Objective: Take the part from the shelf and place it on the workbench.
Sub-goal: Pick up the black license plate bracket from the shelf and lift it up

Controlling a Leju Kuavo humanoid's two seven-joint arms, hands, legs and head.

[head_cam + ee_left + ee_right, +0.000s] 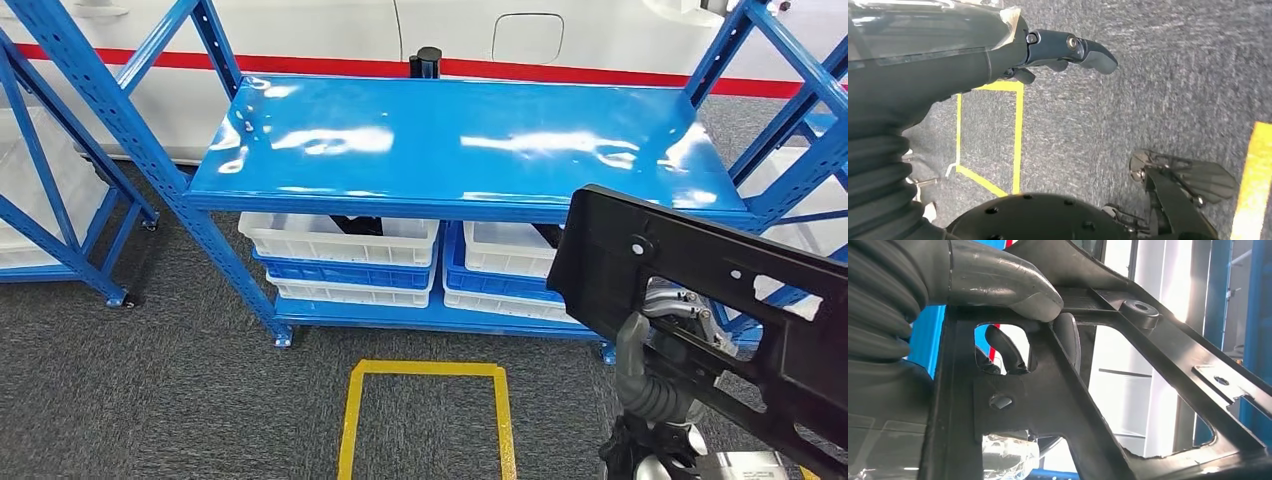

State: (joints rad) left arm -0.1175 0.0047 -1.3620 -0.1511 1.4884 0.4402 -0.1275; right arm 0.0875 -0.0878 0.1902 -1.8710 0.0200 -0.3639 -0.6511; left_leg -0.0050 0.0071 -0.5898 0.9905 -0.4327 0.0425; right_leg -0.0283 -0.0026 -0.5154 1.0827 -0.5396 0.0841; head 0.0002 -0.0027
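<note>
The part (620, 250) is a flat black plastic frame with cut-outs and holes, held up in the air at the lower right of the head view, in front of the shelf's right end. My right hand (682, 318) grips it from behind and shows through one of its openings. In the right wrist view the grey thumb (998, 285) presses over a bar of the part (1058, 405) and dark fingers (1068, 335) curl through a cut-out. My left hand (1068, 50) hangs over the grey carpet with its fingers stretched out and nothing in them.
The blue shelf (460, 140) stands ahead, its glossy top bare. White bins (340, 240) sit on blue trays on its lower level. More blue racks stand at the left (60, 150) and right (790, 110). A yellow taped square (425, 372) marks the carpet before the shelf.
</note>
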